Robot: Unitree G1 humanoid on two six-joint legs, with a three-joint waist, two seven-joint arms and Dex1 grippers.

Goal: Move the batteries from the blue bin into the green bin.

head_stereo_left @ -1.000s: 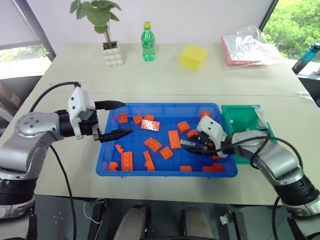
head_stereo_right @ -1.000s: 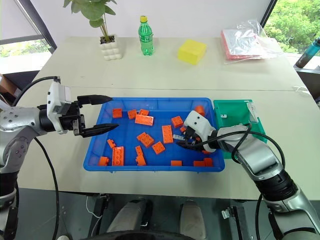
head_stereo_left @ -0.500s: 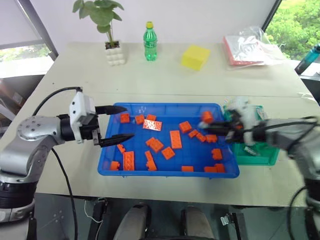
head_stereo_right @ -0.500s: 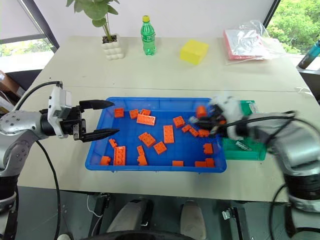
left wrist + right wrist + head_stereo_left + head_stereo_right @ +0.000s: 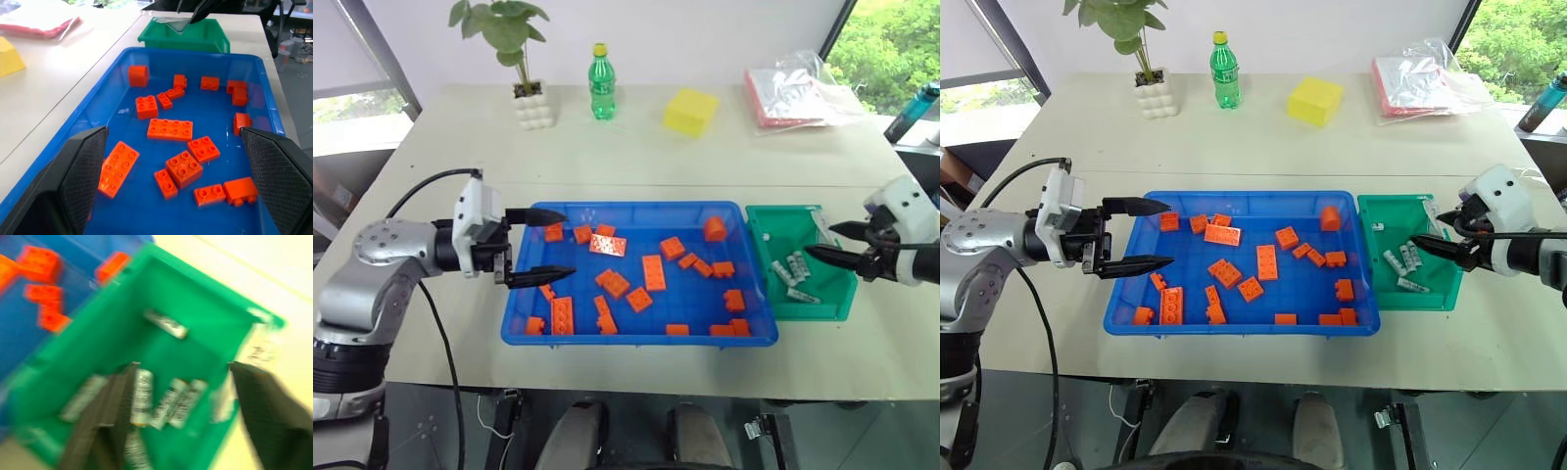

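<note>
In green bin (image 5: 1371,211), batteries (image 5: 1400,262) beside open right claw (image 5: 1442,231)

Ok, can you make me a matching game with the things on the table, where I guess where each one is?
Things:
1. batteries
2. orange bricks
3. green bottle
4. yellow block

Places:
A. in the blue bin
B. next to the potted plant
C. in the green bin
D. between the bottle and the plastic bag

Pairs: 1-C, 2-A, 3-B, 4-D
</note>
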